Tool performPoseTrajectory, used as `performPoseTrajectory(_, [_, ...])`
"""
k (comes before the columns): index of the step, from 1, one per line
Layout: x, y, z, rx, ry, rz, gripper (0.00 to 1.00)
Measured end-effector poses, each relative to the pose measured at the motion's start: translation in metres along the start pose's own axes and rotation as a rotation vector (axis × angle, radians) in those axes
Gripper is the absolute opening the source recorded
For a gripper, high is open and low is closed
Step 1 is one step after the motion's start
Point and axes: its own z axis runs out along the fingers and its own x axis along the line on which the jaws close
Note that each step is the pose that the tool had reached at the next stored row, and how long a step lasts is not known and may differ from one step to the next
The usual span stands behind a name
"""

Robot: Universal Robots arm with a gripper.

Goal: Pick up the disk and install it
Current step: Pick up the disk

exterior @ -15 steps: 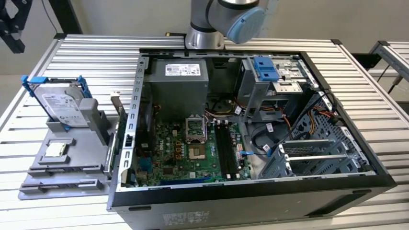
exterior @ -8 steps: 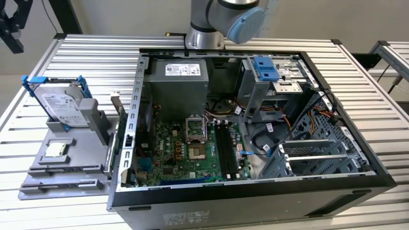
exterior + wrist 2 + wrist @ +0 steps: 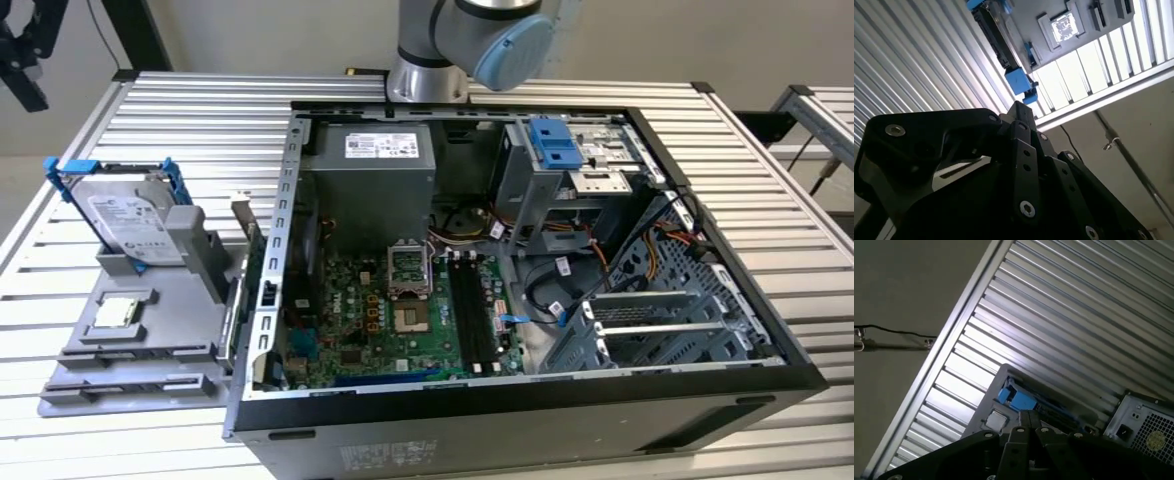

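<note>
Disk (image 3: 130, 213) is standing on edge in a grey holder (image 3: 140, 345) at the exterior view's left, leaning slightly, its blue carrier framing the labelled silver face. The holder is lying on the slatted table (image 3: 174, 110), just beside the open case (image 3: 534, 400). A small square chip (image 3: 118, 312) is sitting flat in a recess of the holder, in front of the disk. Inside the case, a blue bracket (image 3: 551, 143) is sitting in the drive bay at the far corner. The arm (image 3: 470, 40) is reaching out to the left from the far side of the case.

In both wrist views the gripper (image 3: 1018, 107) (image 3: 1026, 414) is hanging above the table with its fingers pressed together and gripping nothing. Its tip is pointing toward the disk (image 3: 999, 42) (image 3: 1016, 399), well apart from it. The chip (image 3: 1064, 26) (image 3: 996, 421) is showing beside the disk.
</note>
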Motion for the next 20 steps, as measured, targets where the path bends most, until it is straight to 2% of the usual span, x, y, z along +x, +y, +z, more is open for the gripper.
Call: performPoseTrajectory(20, [0.0000, 0.0001, 0.0000, -0.0040, 0.0222, -0.363, 0.00])
